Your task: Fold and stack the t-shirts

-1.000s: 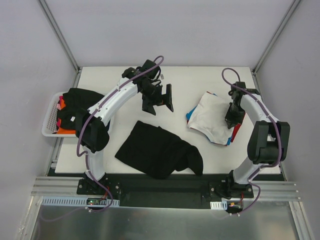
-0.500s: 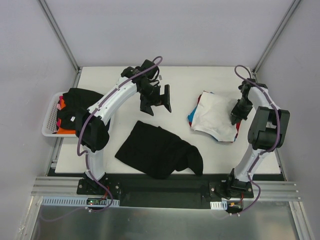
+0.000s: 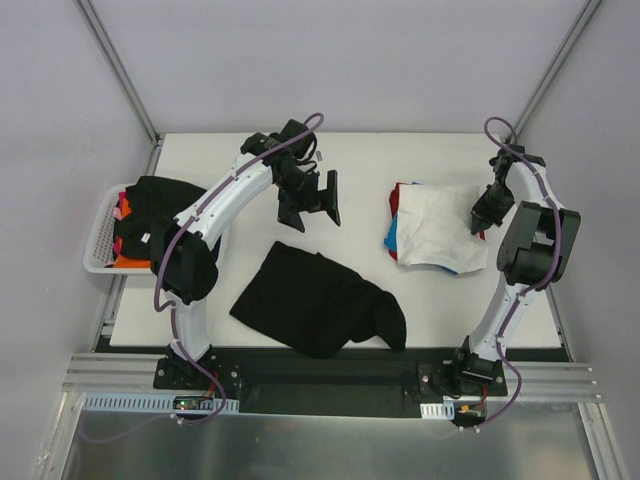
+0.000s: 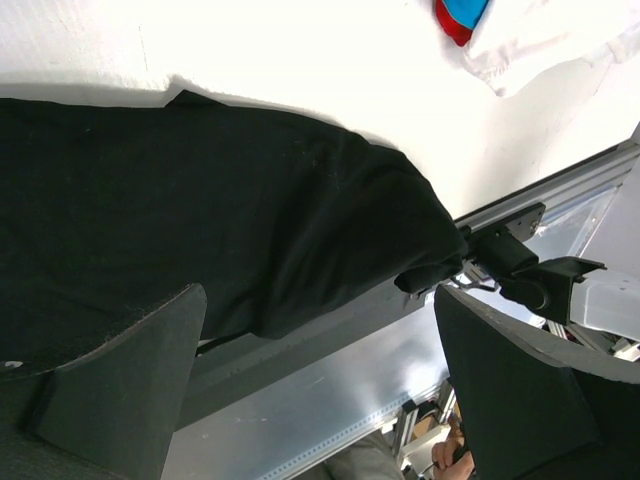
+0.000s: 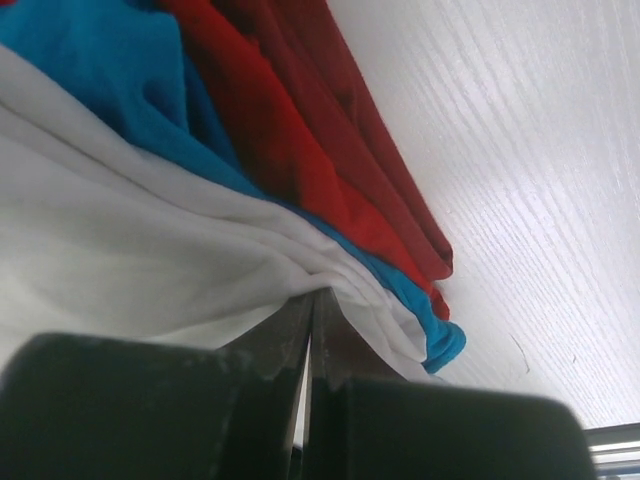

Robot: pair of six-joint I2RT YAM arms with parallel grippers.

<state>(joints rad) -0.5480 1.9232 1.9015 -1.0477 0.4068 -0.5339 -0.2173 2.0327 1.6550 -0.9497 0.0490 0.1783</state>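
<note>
The right fingers (image 5: 275, 345) are gripping the white shirt (image 3: 438, 228) at its edge; the left fingers (image 4: 120, 390) are hovering open near the black shirt (image 3: 310, 295). Pull low and slowly, avoiding skewing the stack (image 5: 260, 150).

Plain black, no print, for the large t-shirt (image 3: 318, 300) at 6 o'clock. At 3 o'clock, plain white t-shirt (image 3: 440, 228) on top, with bright blue t-shirt (image 3: 391, 240) and red t-shirt (image 3: 399, 197) edges beneath; same white, blue and red layers in the right wrist view. White mesh for the basket (image 3: 98, 245) at 9 o'clock, with black cloth (image 3: 160, 195), orange cloth (image 3: 128, 262) and red cloth (image 3: 122, 207) inside. White, faintly wood-grained table (image 5: 520, 150). White arms (image 3: 225, 200) with black joints and purple cables (image 3: 300, 135).
</note>
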